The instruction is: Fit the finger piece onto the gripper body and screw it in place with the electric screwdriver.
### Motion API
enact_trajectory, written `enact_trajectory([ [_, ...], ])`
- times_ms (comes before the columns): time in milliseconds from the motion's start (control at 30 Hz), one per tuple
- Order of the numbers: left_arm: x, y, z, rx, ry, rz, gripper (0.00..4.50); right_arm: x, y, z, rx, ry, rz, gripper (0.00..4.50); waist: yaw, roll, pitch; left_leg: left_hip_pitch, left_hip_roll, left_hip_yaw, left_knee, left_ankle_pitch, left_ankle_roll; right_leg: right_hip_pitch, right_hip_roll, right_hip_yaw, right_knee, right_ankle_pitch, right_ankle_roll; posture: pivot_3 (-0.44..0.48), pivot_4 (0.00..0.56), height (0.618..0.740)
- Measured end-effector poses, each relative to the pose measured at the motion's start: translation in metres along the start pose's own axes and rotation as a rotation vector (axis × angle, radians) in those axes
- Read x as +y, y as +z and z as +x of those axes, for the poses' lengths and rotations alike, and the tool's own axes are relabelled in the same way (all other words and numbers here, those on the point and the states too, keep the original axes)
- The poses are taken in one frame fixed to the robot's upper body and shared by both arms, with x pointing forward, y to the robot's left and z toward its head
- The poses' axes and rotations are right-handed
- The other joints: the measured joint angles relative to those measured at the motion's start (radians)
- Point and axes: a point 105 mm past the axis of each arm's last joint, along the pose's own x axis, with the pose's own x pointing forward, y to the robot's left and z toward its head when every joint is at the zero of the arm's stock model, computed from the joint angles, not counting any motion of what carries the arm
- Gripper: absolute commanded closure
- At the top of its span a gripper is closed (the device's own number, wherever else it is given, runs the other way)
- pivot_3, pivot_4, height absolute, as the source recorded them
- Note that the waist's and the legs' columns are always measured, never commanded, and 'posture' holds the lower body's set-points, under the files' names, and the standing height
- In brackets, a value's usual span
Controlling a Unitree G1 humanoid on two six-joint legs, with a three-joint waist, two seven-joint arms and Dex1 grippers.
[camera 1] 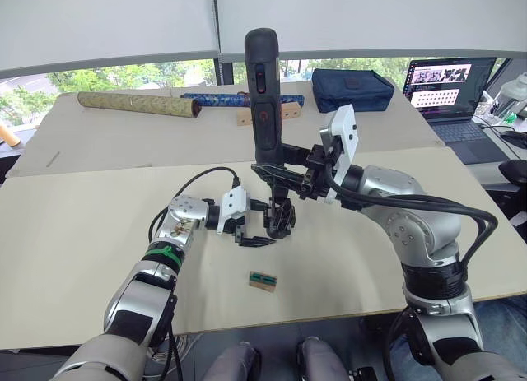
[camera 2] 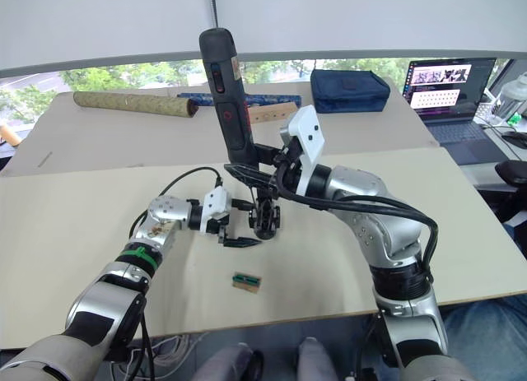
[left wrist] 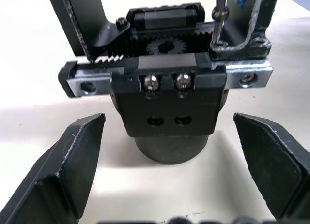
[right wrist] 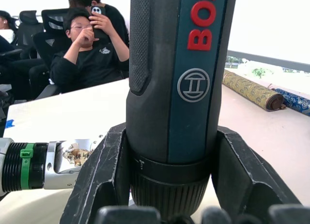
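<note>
Closest to me on the table [camera 1: 82, 257] lies a tiny green-and-tan block [camera 1: 263, 281], all by itself. A bit farther out is my left gripper [camera 1: 257, 225]. Its two black fingers [left wrist: 72, 161] are spread wide apart and hold nothing. The gripper body [left wrist: 167, 96] stands on the table right in front of them, between the finger tips but not touching them. It is a chunky black block with two shiny screws on its front and two empty holes under them. A little toothed wheel sits near its top. I cannot tell where the finger piece is. Just past that, my right gripper [camera 1: 280, 169] is squeezed tight around the electric screwdriver [camera 1: 263, 93]. The screwdriver stands almost straight up, with its red buttons facing me. Its thin metal bit [left wrist: 219, 16] points down and its tip rests on top of the gripper body, at one end. Far back on the other table are a long rolled tube [camera 1: 138, 104], a dark blue bag [camera 1: 352, 89] and an open laptop [camera 1: 449, 89].
</note>
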Motion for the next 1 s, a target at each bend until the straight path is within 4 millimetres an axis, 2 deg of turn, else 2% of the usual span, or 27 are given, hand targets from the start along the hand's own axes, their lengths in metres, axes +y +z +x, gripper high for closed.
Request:
enact_trajectory([
  [667, 0.001, 0.0, 0.001, 0.001, 0.008, -0.007, 0.0, 0.002, -0.007, -0.005, -0.013, 0.009, -0.026, 2.59, 0.0, 0.0, 0.0, 0.0, 0.0, 0.0, 0.001, 0.0, 0.0, 0.0, 0.0, 0.0, 0.0, 0.0, 0.0, 0.0, 0.15, 0.74],
  [1000, 0.0, 0.002, 0.018, -0.021, 0.031, -0.008, 0.0, 0.008, -0.008, -0.01, -0.031, 0.033, -0.078, 2.59, 0.0, 0.0, 0.0, 0.0, 0.0, 0.0, 0.001, 0.0, 0.0, 0.0, 0.0, 0.0, 0.0, 0.0, 0.0, 0.0, 0.15, 0.74],
])
